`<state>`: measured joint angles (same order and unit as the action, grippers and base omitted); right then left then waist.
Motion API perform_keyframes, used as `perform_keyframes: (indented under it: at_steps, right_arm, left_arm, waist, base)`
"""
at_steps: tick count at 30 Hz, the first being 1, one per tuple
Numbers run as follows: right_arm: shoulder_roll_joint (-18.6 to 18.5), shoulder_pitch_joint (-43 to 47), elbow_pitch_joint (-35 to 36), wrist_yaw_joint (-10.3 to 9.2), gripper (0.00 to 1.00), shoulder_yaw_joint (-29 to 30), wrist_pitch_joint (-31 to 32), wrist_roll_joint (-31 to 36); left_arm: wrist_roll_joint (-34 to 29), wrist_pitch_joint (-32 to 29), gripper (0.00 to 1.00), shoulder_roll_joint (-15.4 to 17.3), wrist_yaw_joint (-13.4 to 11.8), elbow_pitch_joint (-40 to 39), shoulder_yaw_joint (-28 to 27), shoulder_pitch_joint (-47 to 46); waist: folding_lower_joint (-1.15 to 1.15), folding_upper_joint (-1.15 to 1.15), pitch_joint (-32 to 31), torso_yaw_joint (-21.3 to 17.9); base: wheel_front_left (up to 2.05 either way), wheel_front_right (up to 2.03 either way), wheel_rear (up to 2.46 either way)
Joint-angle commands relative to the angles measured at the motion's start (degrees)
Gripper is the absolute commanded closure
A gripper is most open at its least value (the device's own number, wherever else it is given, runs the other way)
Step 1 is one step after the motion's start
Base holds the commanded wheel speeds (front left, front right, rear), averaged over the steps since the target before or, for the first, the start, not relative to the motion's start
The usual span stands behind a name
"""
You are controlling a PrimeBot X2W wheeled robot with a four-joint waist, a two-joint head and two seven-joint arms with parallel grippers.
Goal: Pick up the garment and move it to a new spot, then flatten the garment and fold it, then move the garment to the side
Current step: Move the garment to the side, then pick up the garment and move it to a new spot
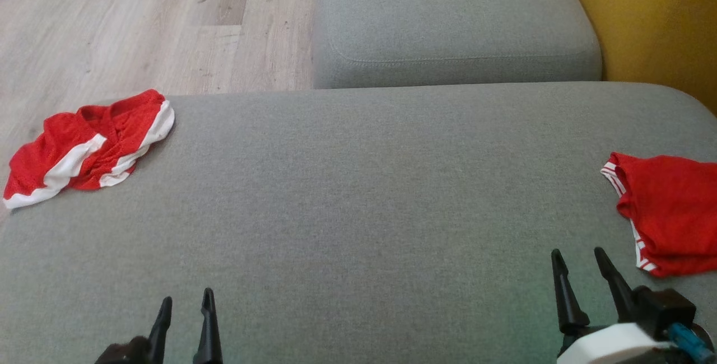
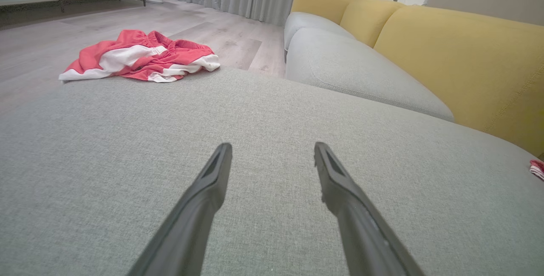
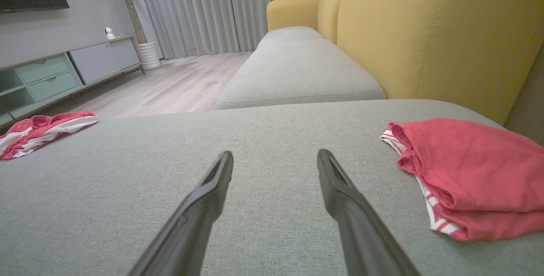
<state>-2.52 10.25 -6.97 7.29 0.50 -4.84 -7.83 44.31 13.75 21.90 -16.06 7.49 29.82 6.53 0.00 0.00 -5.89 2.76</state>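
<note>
Cushion (image 1: 358,185) with red-and-white shorts (image 1: 89,148) and red garment (image 1: 672,207); left pincer (image 1: 187,295) and right pincer (image 1: 576,251) spread

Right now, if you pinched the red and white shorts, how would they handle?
Probably floppy: the red and white shorts lie crumpled in soft folds, so they'd drape. Likely light, seemingly thin cloth. They sit at the edge of the grey cushion, so a push might slide them off.
</note>
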Motion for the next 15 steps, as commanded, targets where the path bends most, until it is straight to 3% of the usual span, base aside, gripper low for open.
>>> perform_keyframes:
  at_steps: [1,15]
  right_arm:
    - [-0.4,-1.6,2.5,0.2,0.0,-1.5,0.0,-0.3]
    - [-0.4,-1.0,2.5,0.2,0.0,-1.4,0.1,-0.7]
  left_arm:
    - [-0.1,0.6,0.0,0.4,0.2,-1.1,-1.7,-2.4]
    - [0.0,0.6,0.0,0.5,0.2,-0.9,-1.6,-2.9]
  waist:
    - [0.0,0.0,0.0,0.0]
    - [0.0,0.0,0.0,1.7]
  base:
    - [0.0,0.0,0.0]
    - [0.0,0.0,0.0]
